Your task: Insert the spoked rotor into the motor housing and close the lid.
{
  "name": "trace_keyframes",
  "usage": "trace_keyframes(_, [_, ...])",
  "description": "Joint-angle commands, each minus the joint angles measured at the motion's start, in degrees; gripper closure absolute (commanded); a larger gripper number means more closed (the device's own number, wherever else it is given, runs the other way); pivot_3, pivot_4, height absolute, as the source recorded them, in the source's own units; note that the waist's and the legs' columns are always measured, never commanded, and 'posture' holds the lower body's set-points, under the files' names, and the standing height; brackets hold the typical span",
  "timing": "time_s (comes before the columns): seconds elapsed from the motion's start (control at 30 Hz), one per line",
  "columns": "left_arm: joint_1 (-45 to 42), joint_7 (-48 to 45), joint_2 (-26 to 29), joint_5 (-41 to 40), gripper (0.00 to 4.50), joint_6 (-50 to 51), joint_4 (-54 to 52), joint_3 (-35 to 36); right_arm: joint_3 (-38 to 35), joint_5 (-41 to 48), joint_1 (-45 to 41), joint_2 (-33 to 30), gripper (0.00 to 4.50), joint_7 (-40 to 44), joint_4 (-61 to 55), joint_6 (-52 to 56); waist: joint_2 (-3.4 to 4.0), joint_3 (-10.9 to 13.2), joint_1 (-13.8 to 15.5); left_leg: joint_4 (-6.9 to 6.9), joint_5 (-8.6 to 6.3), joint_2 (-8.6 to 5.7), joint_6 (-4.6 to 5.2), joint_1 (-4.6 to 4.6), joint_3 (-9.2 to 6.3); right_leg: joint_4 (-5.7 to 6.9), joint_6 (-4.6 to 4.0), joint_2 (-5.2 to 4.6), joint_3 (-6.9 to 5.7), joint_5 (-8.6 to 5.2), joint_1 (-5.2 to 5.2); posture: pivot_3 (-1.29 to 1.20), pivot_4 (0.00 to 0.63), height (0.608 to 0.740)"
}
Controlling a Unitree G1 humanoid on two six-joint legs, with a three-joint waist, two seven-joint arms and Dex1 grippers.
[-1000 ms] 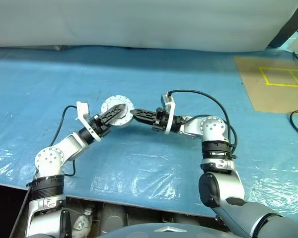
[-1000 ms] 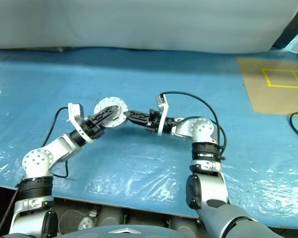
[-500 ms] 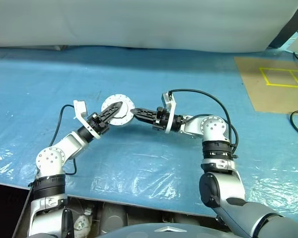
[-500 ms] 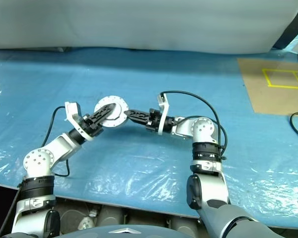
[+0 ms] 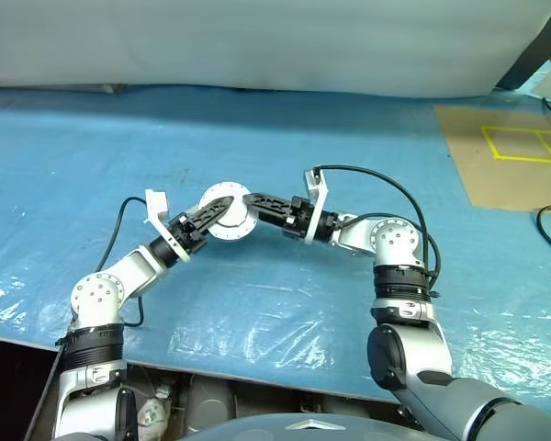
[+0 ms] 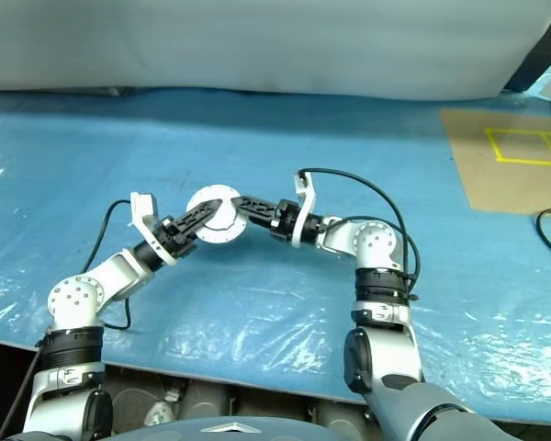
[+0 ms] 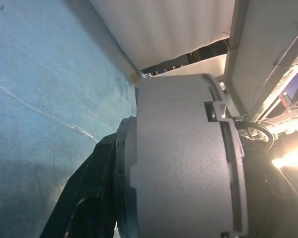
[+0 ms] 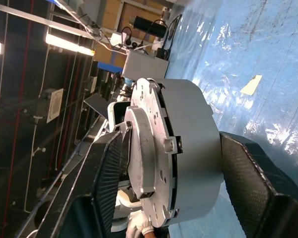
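Fingers of the left gripper (image 5: 213,213) and right gripper (image 5: 257,199) both clasp the motor housing (image 5: 230,214) from opposite sides, holding it raised above the blue worktop (image 5: 285,303), its lid (image 8: 148,168) closed against it.

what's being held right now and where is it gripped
The motor housing with its lid on, between both tools: the left tool and the right tool each straddle it, one finger on the lid face, one on the back.
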Motion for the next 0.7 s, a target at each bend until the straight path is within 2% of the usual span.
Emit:
trace_keyframes(0.03, [-2.33,0.56,0.07,-1.81,1.67,-2.71,-1.21,3.90,0.28,2.50,-1.65,0.47,1.41,1.29,-0.78,0.63,0.00,0.00,-0.04,0.00,0.00,0.00,0.00,0.00,0.00,0.00,0.00,0.00,0.00,0.00,0.00,0.00,0.150,0.740])
trace_keyframes(0.27, [-6.03,5.73,0.26,0.91,1.67,-13.28,0.10,11.12,0.06,1.74,-1.53,-0.12,1.41,0.77,-0.55,-0.33,0.00,0.00,-0.01,0.06,0.00,0.01,0.00,-0.03,-0.04,0.00,-0.01,0.02,-0.01,0.03,0.01,0.00,0.150,0.740])
trace_keyframes(0.4, [-6.30,7.98,1.61,3.60,1.67,-17.56,0.84,13.65,1.66,-2.08,-0.55,-1.86,1.41,-0.38,-2.67,-5.50,-0.01,0.00,0.05,0.08,0.00,0.00,0.00,-0.05,-0.05,-0.03,0.00,0.01,-0.01,0.03,0.03,0.00,0.150,0.740])
trace_keyframes(0.7, [-5.57,7.79,4.03,19.52,1.67,-29.85,10.08,12.30,5.04,-4.09,2.88,-5.38,1.41,0.45,-6.17,-8.62,-0.05,0.01,0.06,0.11,0.00,0.01,0.00,0.04,-0.08,-0.08,0.08,0.00,-0.03,0.08,0.16,0.00,0.150,0.740])
